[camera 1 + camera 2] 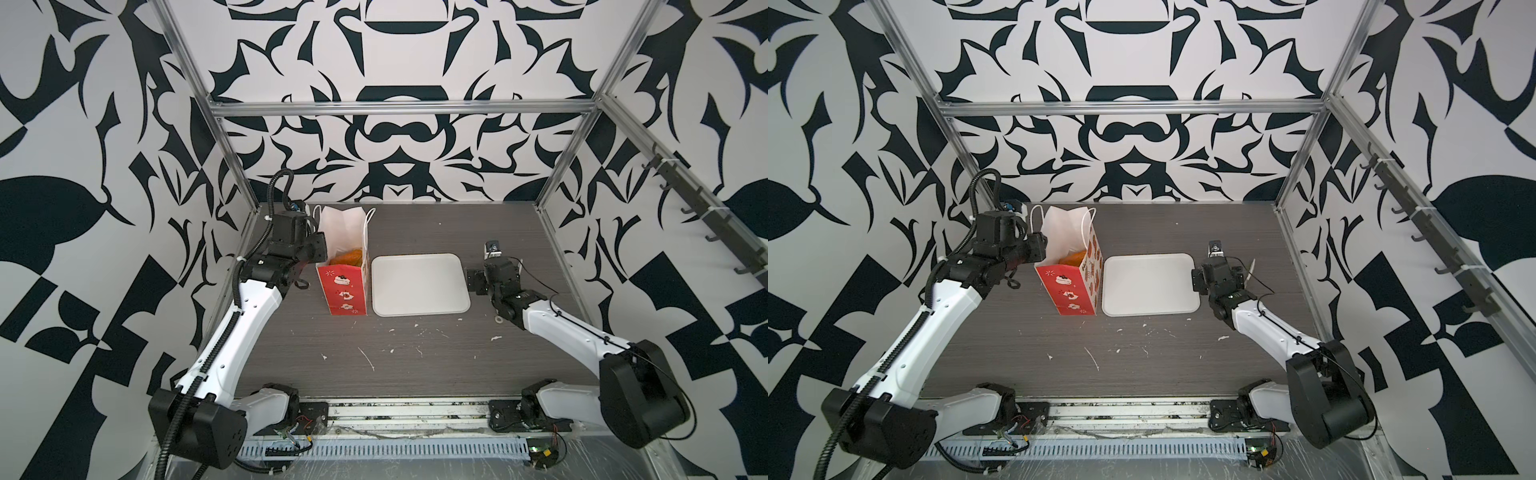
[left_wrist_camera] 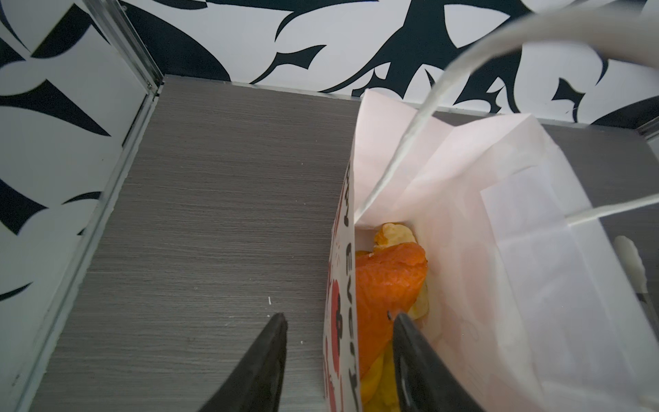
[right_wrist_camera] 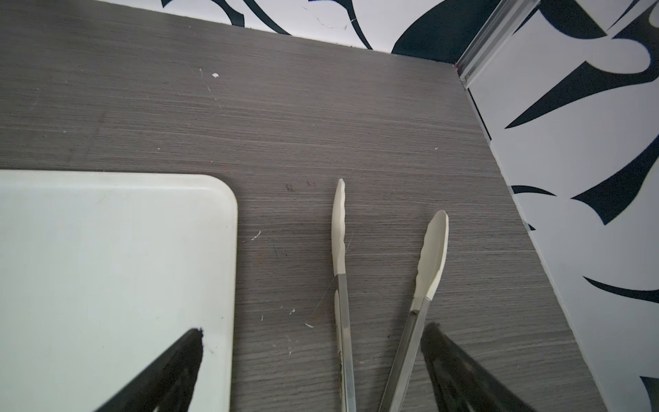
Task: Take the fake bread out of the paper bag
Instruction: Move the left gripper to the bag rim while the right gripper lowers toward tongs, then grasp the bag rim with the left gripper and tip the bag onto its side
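The paper bag (image 1: 345, 291) (image 1: 1067, 291) stands upright at the back left of the table, white above a red printed band. In the left wrist view its mouth (image 2: 535, 249) gapes, and the fake bread (image 2: 388, 278) lies at the bottom: an orange-brown piece over yellow ones. A patch of the fake bread (image 1: 351, 257) (image 1: 1075, 257) shows in both top views. My left gripper (image 2: 340, 317) (image 1: 318, 249) is open astride the bag's left wall, one finger inside and one outside. My right gripper (image 3: 313, 330) (image 1: 473, 282) hangs open over the table.
A white rectangular tray (image 1: 419, 286) (image 1: 1150, 286) (image 3: 107, 267) lies just right of the bag. Metal tongs with cream tips (image 3: 338, 249) lie on the table between the tray and the right wall, under my right gripper. The bag's string handles (image 2: 420, 125) arch over its mouth.
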Controlling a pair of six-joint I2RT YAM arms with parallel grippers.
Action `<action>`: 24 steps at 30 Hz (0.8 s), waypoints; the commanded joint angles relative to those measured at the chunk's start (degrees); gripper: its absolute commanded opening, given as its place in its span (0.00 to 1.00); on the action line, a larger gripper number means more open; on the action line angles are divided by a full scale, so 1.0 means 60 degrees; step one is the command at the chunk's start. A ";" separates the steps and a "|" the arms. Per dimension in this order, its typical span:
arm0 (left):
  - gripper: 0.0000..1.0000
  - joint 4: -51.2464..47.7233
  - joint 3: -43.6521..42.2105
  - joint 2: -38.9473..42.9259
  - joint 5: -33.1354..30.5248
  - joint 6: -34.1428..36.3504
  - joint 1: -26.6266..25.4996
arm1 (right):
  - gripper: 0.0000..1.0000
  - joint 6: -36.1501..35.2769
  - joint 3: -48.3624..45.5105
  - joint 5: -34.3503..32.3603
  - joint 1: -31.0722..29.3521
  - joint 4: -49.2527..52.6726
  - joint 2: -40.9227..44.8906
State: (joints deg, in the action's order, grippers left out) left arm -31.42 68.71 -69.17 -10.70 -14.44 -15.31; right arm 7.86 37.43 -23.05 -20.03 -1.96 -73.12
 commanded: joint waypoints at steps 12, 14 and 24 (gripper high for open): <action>0.00 0.0322 0.0808 -0.1083 -0.0231 0.0121 -0.0029 | 0.97 0.0214 0.0082 0.0123 -0.0002 -0.0230 -0.0293; 0.00 0.0406 0.1026 -0.1367 -0.0233 0.0319 -0.0032 | 0.97 0.0214 0.0075 0.0121 -0.0001 -0.0216 -0.0293; 0.00 0.0272 0.3783 -0.3283 -0.0890 0.1713 0.0155 | 0.97 0.0126 0.0090 -0.0010 -0.0001 -0.0145 -0.0178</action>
State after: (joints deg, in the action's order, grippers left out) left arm -30.35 86.08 -87.02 -14.20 -7.73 -15.22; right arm 8.67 37.43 -22.24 -20.03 -1.96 -75.37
